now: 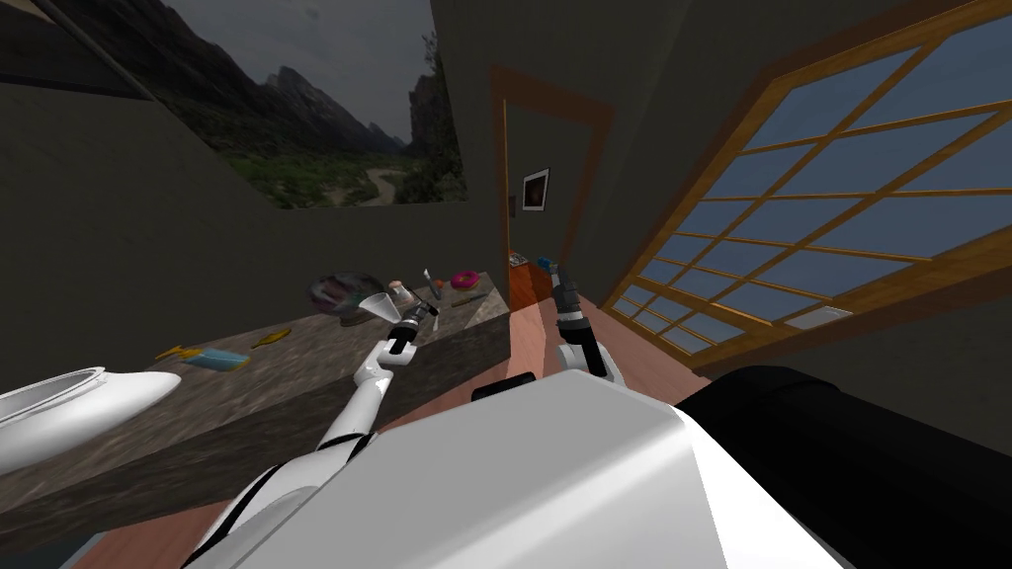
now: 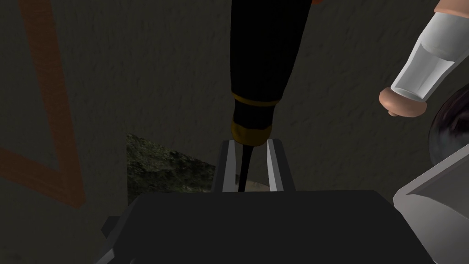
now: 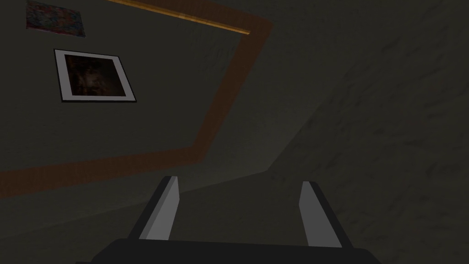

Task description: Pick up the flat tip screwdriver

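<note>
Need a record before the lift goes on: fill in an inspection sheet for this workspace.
Surface: dark mottled counter, things lying along its far side.
Job's things: screwdriver, black handle with a yellow collar, thin dark shaft between the left fingers.
Clutter: white funnel, glass shaker with a tan cap, dark bowl, pink ring, white basin.
Grippers: left gripper open around the screwdriver's shaft; right gripper open, holding nothing.
Cables: nothing seen.
Surroundings: wood-framed window on the right, framed picture on the far wall.
</note>
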Robot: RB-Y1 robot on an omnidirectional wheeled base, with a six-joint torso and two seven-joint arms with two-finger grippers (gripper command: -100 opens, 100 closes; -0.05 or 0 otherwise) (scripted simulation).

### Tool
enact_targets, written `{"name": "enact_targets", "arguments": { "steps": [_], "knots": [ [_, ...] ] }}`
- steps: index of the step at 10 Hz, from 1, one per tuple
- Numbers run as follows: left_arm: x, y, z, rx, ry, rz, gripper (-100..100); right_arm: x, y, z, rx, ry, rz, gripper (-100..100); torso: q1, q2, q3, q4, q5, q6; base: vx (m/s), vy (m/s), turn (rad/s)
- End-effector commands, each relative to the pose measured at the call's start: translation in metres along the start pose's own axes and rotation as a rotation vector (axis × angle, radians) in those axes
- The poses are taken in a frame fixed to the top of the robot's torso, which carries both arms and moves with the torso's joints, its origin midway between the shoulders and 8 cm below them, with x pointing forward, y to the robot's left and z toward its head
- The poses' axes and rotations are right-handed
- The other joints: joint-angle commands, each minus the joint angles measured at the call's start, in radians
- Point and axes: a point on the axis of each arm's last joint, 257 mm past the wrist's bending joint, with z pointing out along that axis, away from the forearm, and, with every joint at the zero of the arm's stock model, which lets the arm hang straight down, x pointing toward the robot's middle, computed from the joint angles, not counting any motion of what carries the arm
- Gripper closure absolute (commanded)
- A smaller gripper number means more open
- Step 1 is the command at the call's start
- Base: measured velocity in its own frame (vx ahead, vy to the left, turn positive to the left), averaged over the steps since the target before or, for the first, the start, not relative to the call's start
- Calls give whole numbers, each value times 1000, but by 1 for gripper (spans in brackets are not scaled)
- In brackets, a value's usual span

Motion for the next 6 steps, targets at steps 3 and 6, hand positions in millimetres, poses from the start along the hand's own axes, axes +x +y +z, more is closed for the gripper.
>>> {"name": "enact_targets", "arguments": {
  "steps": [3, 6],
  "knots": [
    [-1, 25, -26, -34, 1, -3, 100, 0, 0, 0, 0, 0, 0, 0, 1, 1, -1, -3, 2, -1, 43, -18, -65],
    [5, 26, -40, -32, 7, 0, 100, 0, 0, 0, 0, 0, 0, 0, 3, 2, -2, -7, 5, -2, 19, -4, 10]
  ]
}}
